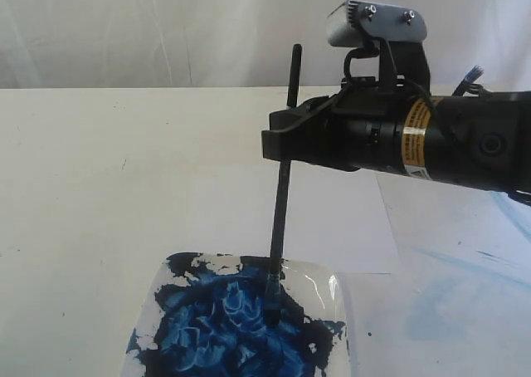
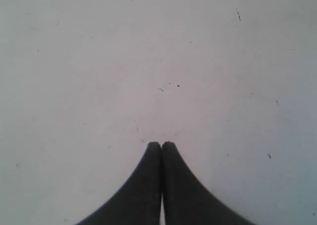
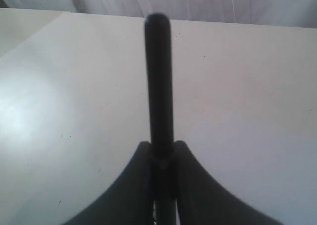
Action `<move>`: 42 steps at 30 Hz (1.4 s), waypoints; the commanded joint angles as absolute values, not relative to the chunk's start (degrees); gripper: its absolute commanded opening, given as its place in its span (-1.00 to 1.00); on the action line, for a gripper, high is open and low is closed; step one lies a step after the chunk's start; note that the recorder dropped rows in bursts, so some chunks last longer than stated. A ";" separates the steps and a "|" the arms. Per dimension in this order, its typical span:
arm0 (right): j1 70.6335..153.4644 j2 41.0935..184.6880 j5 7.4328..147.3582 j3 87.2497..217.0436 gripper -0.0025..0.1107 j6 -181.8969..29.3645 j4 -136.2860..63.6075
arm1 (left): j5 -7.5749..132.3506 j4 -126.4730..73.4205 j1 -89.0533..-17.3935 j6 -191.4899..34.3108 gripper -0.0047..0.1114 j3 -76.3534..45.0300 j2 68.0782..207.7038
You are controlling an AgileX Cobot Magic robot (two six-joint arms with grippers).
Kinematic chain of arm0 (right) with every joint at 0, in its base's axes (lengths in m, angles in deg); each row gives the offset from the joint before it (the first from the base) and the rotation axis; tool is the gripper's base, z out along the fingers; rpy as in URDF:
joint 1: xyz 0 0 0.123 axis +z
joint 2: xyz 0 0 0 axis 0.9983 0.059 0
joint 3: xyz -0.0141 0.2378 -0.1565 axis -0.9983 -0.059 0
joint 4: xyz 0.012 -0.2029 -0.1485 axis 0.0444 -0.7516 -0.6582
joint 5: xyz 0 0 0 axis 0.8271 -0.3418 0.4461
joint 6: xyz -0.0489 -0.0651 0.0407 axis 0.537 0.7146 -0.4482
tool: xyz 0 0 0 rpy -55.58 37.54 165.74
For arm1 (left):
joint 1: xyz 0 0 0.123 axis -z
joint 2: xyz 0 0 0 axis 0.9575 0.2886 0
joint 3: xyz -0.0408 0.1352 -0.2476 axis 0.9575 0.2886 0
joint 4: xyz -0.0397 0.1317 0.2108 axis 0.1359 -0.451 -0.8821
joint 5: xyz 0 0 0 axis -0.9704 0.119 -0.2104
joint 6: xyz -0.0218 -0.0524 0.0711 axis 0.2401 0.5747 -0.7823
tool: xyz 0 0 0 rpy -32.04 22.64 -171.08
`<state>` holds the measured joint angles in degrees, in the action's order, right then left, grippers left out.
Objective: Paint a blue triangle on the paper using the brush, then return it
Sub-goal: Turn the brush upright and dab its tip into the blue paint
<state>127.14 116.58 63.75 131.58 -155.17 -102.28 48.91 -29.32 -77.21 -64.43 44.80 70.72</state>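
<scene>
The right claw [image 3: 162, 153] is pinching the brush [image 1: 281, 203] by its black handle, holding it nearly upright. The bristle end is dipping into the dark blue paint [image 1: 220, 323] filling the clear tray [image 1: 334, 284] on the bench [image 1: 108, 186]. The paper [image 1: 440, 310] is lying just beside the tray, showing no paint. The left claw [image 2: 161, 145] is pressed together, hovering over the bench.

left tool [image 2: 161, 144]: jaws together | right tool [image 3: 162, 149]: arm horizontal, clamped on brush [image 1: 280, 203]
</scene>
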 commanded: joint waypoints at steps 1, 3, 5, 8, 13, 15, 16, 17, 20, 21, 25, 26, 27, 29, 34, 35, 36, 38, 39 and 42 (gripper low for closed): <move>127.23 116.62 64.46 131.92 -0.96 -154.56 -102.70 | 48.94 -29.36 -77.15 -64.01 -0.92 45.03 70.90; 127.23 116.62 65.80 131.92 -0.96 -153.55 -102.70 | 48.94 -29.36 -77.15 -64.01 -0.92 45.03 70.90; 127.23 116.62 67.24 131.92 -0.96 -151.31 -102.70 | 48.94 -29.36 -77.15 -64.01 -0.92 45.03 70.90; 127.23 116.62 68.57 131.92 -0.96 -150.37 -102.70 | 48.94 -29.36 -77.15 -64.01 -0.92 45.03 70.90; 127.23 116.62 68.66 131.92 -0.96 -147.58 -102.70 | 48.94 -29.36 -77.15 -64.01 -0.92 45.03 70.90; 127.23 116.62 68.43 131.92 -0.96 -147.47 -102.70 | 48.94 -29.36 -77.15 -64.01 -0.92 45.03 70.90; 127.23 116.62 68.30 131.92 -0.96 -147.47 -102.70 | 48.94 -29.36 -77.15 -64.01 -0.92 45.03 70.90; 127.23 116.62 68.18 131.92 -0.96 -147.47 -102.70 | 48.94 -29.36 -77.15 -64.01 -0.92 45.03 70.90; 127.23 116.62 68.17 131.92 -0.96 -147.47 -102.60 | 48.94 -29.36 -77.15 -64.01 -0.92 45.03 70.90; 127.23 116.62 68.01 131.92 -0.96 -147.47 -102.49 | 48.94 -29.36 -77.15 -64.01 -0.92 45.03 70.90; 127.23 116.62 65.29 131.92 -0.96 -147.47 -102.03 | 48.94 -29.36 -77.15 -64.01 -0.92 45.03 70.90; 127.23 116.62 64.86 131.92 -0.96 -147.47 -101.74 | 48.94 -29.36 -77.15 -64.01 -0.92 45.03 70.90; 127.23 116.62 64.80 131.92 -0.96 -147.47 -101.35 | 48.94 -29.36 -77.15 -64.01 -0.92 45.03 70.90; 127.23 116.88 64.28 131.92 -0.96 -147.47 -100.20 | 48.94 -29.36 -77.15 -64.01 -0.92 45.03 70.90; 127.23 119.98 60.53 132.28 -0.96 -147.47 -100.04 | 48.94 -29.36 -77.15 -64.01 -0.92 45.03 70.90; 127.23 121.03 59.33 132.51 -0.96 -147.47 -99.91 | 48.94 -29.36 -77.15 -64.01 -0.92 45.03 70.90; 127.23 121.80 58.12 132.83 -0.96 -147.47 -99.64 | 48.94 -29.36 -77.15 -64.01 -0.92 45.03 70.90; 127.23 123.50 55.24 133.96 -0.96 -147.37 -97.64 | 48.94 -29.36 -77.15 -64.01 -0.92 45.03 70.90; 127.23 124.06 54.31 134.46 -0.96 -147.37 -96.64 | 48.94 -29.36 -77.15 -64.01 -0.92 45.03 70.90; 127.23 125.25 51.71 136.74 -0.96 -147.37 -96.07 | 48.94 -29.36 -77.15 -64.01 -0.92 45.03 70.90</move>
<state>127.14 124.43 54.98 134.75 -147.84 -97.32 48.91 -29.32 -77.21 -64.43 44.80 70.72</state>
